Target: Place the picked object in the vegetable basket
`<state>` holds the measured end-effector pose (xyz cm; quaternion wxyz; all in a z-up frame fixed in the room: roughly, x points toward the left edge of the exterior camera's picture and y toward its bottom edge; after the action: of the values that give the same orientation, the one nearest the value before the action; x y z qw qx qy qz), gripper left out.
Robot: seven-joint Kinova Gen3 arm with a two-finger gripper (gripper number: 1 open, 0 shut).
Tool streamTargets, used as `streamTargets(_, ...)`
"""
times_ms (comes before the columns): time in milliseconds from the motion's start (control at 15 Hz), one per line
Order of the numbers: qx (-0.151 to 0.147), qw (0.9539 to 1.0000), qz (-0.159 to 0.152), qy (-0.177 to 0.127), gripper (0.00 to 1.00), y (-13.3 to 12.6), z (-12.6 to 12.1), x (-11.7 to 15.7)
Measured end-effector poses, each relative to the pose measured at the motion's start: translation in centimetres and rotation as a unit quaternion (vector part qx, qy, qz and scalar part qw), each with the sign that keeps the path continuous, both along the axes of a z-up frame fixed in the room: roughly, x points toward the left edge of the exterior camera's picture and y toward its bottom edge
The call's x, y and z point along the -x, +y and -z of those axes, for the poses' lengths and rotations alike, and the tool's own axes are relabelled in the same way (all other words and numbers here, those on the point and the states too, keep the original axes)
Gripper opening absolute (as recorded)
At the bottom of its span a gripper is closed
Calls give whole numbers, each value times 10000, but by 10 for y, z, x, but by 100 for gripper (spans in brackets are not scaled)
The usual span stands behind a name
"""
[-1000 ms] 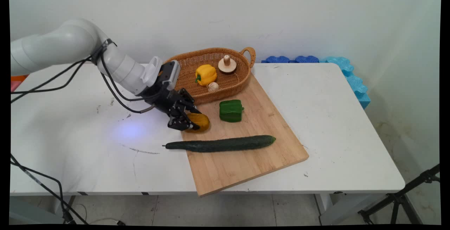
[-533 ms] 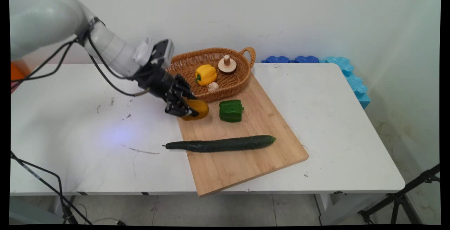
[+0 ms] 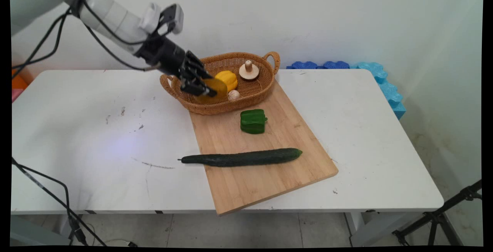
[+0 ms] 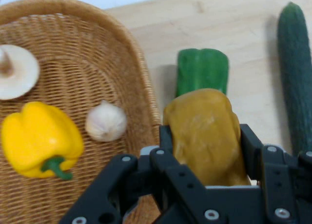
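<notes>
orange potato (image 4: 207,136) clamped between the jaws, above wicker basket (image 3: 265,90).

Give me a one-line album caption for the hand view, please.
Gripper clutching a brownish-yellow potato beside a basket with pepper, garlic and mushroom.

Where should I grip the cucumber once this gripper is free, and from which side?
Take the cucumber near its middle, from straight above, with the fingers closing across its width. It lies flat and lengthwise, its thin stem end overhanging the cutting board onto the table; the middle is thick, probably balanced, and clear of the green pepper. The gripper currently holds a brownish-yellow vegetable.
</notes>
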<state>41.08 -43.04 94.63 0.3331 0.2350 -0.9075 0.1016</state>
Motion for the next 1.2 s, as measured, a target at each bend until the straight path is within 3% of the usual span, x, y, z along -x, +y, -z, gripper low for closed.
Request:
streamTargets(467,-73,9975,-707,13,0,-30,-15,-29)
streamTargets(733,-185,9954,-944,-27,0,-38,-2,-45)
streamTargets(1200,-295,9940,-1046,-88,0,-44,30,-62)
